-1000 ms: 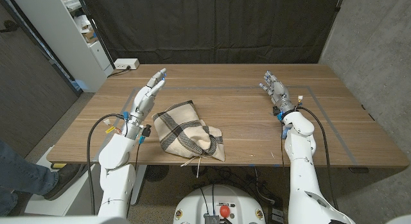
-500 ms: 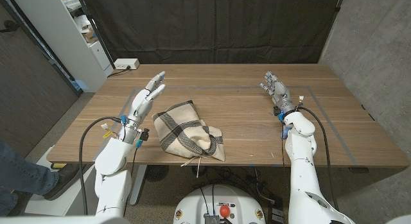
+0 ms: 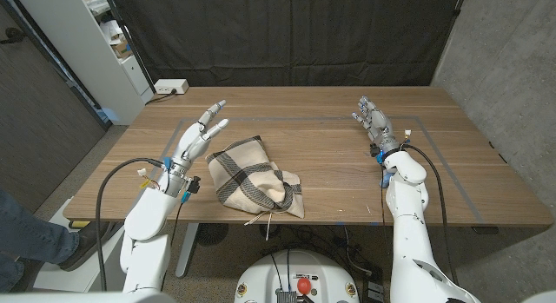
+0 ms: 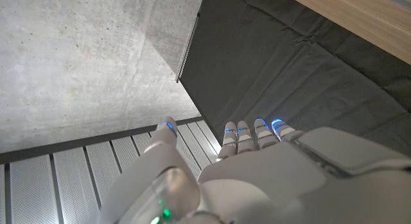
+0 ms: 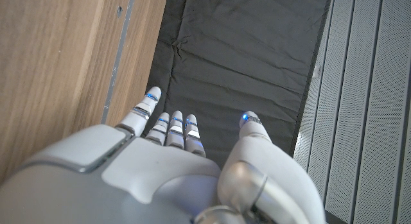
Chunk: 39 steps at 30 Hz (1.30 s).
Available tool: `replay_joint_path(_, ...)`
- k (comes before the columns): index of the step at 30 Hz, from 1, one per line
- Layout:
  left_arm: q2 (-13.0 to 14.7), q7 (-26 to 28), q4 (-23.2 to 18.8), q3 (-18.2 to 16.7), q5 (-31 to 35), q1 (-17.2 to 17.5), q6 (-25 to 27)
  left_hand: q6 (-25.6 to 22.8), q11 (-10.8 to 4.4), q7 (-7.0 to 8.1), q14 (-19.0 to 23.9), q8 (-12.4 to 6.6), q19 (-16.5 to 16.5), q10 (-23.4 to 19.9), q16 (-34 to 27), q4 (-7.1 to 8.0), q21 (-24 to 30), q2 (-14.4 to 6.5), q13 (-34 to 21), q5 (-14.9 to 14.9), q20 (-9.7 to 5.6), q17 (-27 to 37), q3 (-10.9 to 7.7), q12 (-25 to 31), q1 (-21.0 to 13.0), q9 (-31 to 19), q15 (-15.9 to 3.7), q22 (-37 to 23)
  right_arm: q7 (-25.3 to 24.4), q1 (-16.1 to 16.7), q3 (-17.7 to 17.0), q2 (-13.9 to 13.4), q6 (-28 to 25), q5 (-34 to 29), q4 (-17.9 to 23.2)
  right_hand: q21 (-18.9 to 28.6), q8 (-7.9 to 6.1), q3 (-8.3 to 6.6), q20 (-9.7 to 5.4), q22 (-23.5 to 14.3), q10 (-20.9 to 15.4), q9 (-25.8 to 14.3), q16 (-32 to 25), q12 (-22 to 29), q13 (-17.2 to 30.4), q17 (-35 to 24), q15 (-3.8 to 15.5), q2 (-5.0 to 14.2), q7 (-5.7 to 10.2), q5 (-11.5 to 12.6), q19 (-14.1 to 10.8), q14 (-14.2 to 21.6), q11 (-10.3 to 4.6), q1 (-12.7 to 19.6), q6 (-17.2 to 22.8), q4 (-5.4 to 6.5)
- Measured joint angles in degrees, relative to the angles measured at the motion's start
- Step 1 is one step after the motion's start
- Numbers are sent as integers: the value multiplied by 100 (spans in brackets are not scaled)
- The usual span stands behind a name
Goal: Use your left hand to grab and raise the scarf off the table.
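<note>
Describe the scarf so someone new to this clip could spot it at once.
On the wooden table, look near the front edge, just beside the left hand. The scarf is a crumpled beige heap with dark plaid stripes, the only cloth there.

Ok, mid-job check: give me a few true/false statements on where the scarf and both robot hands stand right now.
1. The beige knitted scarf with dark stripes lies bunched on the wooden table. True.
2. The left robot hand already grips the scarf. False: it is beside the scarf with its fingers spread, holding nothing.
3. The right robot hand is open, well apart from the scarf. True.
4. The scarf has been lifted clear of the table. False: it rests on the tabletop, near the front edge.
5. A white power strip sits at the table's far left corner. True.
6. The right robot hand is closer to the scarf than the left. False: the left robot hand is closer.
</note>
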<state>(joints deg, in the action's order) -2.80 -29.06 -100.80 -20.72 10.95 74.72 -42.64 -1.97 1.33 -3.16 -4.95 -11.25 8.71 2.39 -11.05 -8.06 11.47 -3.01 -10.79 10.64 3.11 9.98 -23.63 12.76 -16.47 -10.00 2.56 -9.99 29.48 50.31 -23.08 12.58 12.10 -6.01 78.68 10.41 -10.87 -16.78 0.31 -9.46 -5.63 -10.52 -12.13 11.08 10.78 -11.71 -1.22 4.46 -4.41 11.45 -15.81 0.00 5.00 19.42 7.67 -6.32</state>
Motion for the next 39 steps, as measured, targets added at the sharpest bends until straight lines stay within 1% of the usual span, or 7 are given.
replay_joint_path(8,3,149,-178,-28,242,131,-50,-34,-23,7,0,0,11,-23,0,-43,0,-1,0,0,50,0,-5,0,-1,0,0,0,-10,-15,9,11,2,-5,-31,0,0,0,-32,0,0,0,0,0,0,-1,0,0,0,0,32,0,0,0,0,0)
replay_joint_path(18,-39,371,-378,-72,584,284,-155,-71,-10,30,0,0,12,-9,33,-66,0,4,0,0,51,0,-29,-27,-100,0,0,0,-10,-51,22,13,43,-12,-88,0,0,0,-32,0,0,0,0,0,0,-1,0,0,0,0,32,0,0,0,0,0)
replay_joint_path(27,-172,695,-616,-141,1173,419,-237,-71,-11,30,-4,0,34,-8,33,-66,-28,42,0,0,72,0,-30,-48,-151,0,3,0,-4,-85,23,9,67,-13,-144,0,0,16,-32,0,0,0,0,0,0,-1,0,1,0,0,32,0,0,-1,0,-16)
replay_joint_path(32,-237,884,-748,-164,1479,504,-285,-70,-31,30,-52,0,53,12,33,-89,-28,21,0,0,91,0,-53,-47,-175,0,-9,0,1,-91,23,5,72,-13,-152,0,0,16,-30,0,0,0,0,0,0,-1,0,62,0,0,33,0,0,-17,0,-16)
replay_joint_path(34,-237,939,-748,-164,1568,504,-296,-70,-31,30,-52,0,53,12,33,-89,-28,21,0,0,91,0,-53,-47,-175,0,-9,0,1,-92,23,5,72,-13,-152,0,0,16,8,0,0,0,0,0,0,-1,0,62,0,0,70,0,0,-17,0,-16)
replay_joint_path(38,-293,1079,-895,-172,1789,597,-321,-70,-32,30,-52,0,53,12,33,-88,-28,51,0,0,91,0,-53,-47,-204,0,-9,0,5,-95,18,3,72,-13,-152,0,0,16,10,0,0,0,0,0,0,-3,0,62,0,0,73,0,0,-16,0,-16)
replay_joint_path(39,-293,1110,-895,-172,1841,597,-323,-70,-31,30,-52,0,45,12,33,-93,-28,61,0,0,122,0,-49,-47,-214,0,-9,0,6,-96,17,3,73,-13,-152,0,0,16,10,0,0,0,0,0,0,0,0,62,8,0,73,0,0,-17,8,-16)
